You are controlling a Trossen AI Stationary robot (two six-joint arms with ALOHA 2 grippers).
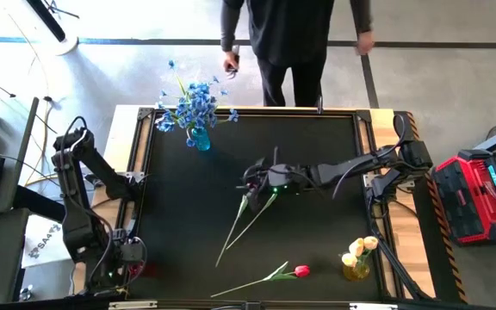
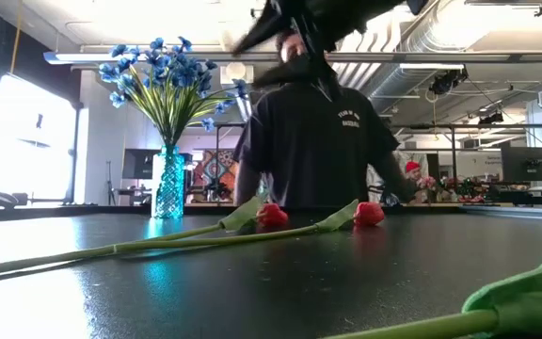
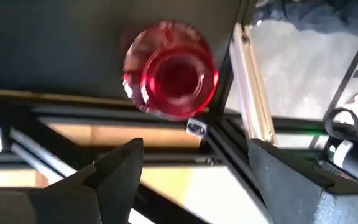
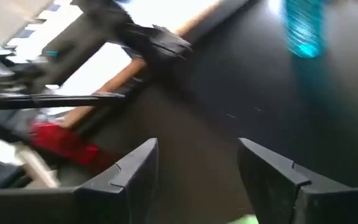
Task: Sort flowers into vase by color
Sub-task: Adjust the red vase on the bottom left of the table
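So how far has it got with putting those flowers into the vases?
Partly done, it seems: blue flowers fill the blue vase, and yellow tulips stand in the yellow vase. In hand: nothing; the right gripper hangs open over two red tulips lying mid-table. Left: those two, a third red tulip at the near edge, and the empty red vase by the open left gripper.

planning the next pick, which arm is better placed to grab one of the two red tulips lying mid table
Right, likely. The right gripper hangs open directly over the two red tulips at mid table. The left gripper waits at the near left corner beside the red vase, well away from them.
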